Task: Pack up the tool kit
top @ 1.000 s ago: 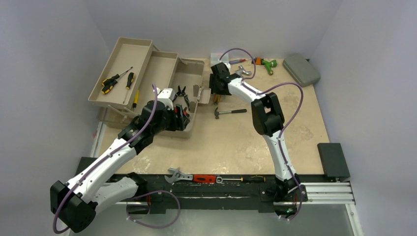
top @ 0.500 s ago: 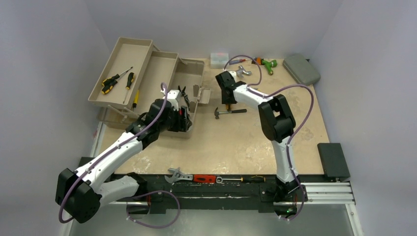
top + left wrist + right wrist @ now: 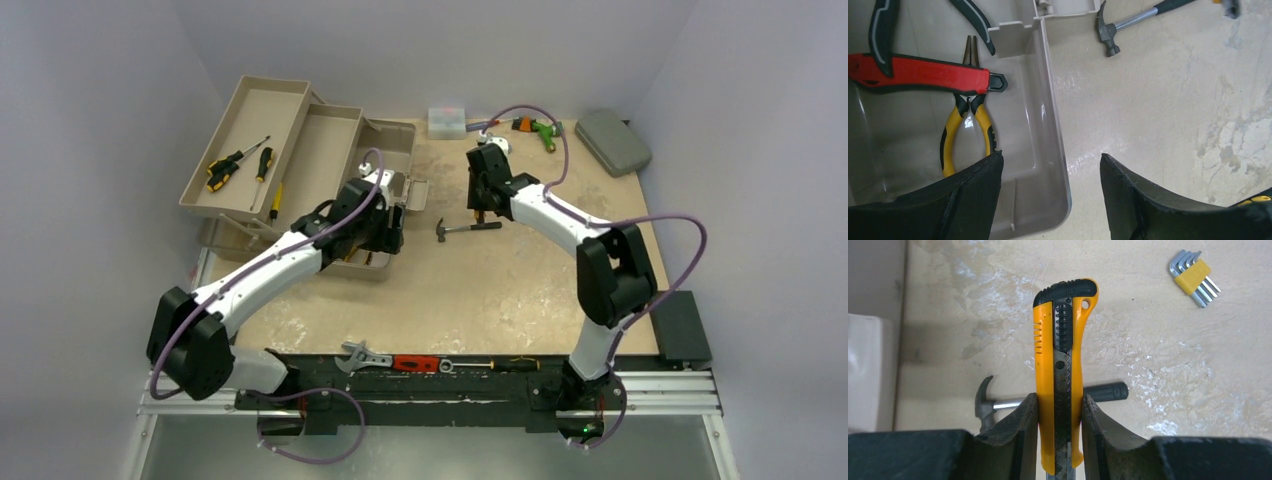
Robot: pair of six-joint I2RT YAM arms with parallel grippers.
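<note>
Knife-packing step: holding yellow utility knife (image 3: 1063, 340) pinched in right fingers (image 3: 1020, 427), above hammer (image 3: 984, 402); left fingers (image 3: 973, 195) wide, empty, over toolbox (image 3: 1050, 125) wall; next, probably bring knife across, release inside.

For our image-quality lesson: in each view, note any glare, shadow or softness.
Left wrist view: white glare on the toolbox floor beside the yellow pliers, and a sheen on the table. Right wrist view: the utility knife is crisp, with a soft grey shadow on the table to its left. Top view: even, soft light.
</note>
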